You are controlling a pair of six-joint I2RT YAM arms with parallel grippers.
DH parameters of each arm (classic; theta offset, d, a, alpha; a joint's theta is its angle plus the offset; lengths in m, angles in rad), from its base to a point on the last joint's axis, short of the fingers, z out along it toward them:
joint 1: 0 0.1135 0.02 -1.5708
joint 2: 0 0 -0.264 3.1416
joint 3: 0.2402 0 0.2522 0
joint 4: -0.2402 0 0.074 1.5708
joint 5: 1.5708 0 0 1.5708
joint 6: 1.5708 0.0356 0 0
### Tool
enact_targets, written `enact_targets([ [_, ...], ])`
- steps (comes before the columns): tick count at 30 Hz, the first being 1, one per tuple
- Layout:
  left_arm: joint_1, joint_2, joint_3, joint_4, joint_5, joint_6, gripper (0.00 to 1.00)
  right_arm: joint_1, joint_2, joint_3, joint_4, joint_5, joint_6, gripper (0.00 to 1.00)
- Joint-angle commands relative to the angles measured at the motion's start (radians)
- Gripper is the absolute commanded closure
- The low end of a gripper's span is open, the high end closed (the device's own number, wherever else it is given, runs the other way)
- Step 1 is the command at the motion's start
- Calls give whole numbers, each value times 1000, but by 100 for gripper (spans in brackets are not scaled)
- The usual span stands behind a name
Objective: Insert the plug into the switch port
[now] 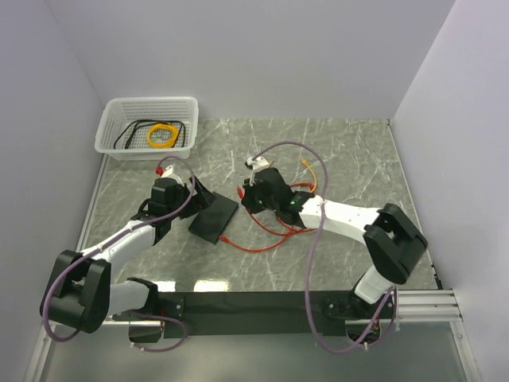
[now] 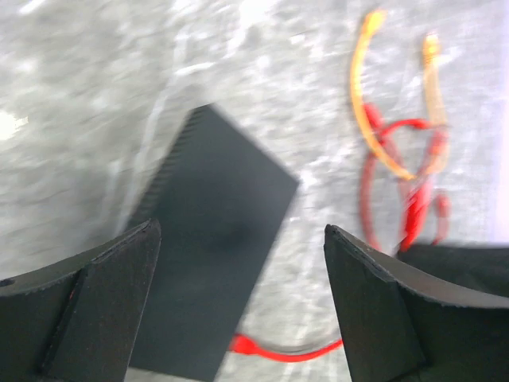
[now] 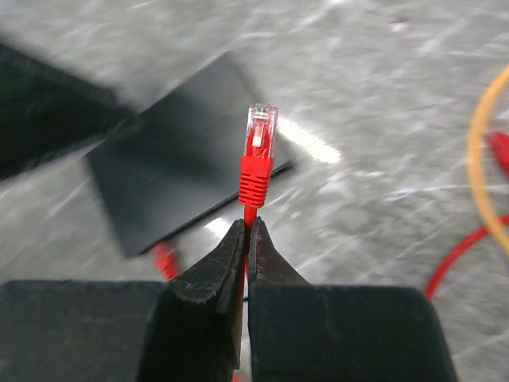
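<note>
Pickup done: right end effector [image 3: 246, 231] is pinched tight on the plug [image 3: 259, 151] at the cord just below its red boot, tip out, held above the table [image 3: 382, 103], near but clear of the black switch [image 3: 183, 159]. Left end effector [image 2: 240, 231] is spread wide and empty over the switch. Outstanding: align w/ switch port (not discernible in any view) & insert; approx. half complete, in my est.
</note>
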Motion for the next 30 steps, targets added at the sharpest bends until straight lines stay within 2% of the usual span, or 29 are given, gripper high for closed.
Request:
enact_targets([
  [1, 5, -52, 18, 110, 75, -58, 11, -7, -89, -102, 215, -206, -14, 100],
  [5, 5, -122, -40, 246, 137, -98, 10, -5, -135, -149, 270, -309, -3, 100],
  [14, 5, -289, -128, 351, 193, -150, 16, -5, -201, -195, 367, -415, 49, 100],
  [21, 5, -415, -178, 326, 190, -164, 17, -1, -235, -213, 361, -426, 60, 100],
  [30, 5, -506, -174, 238, 164, -127, 14, 60, -347, -244, 300, -316, -23, 100],
])
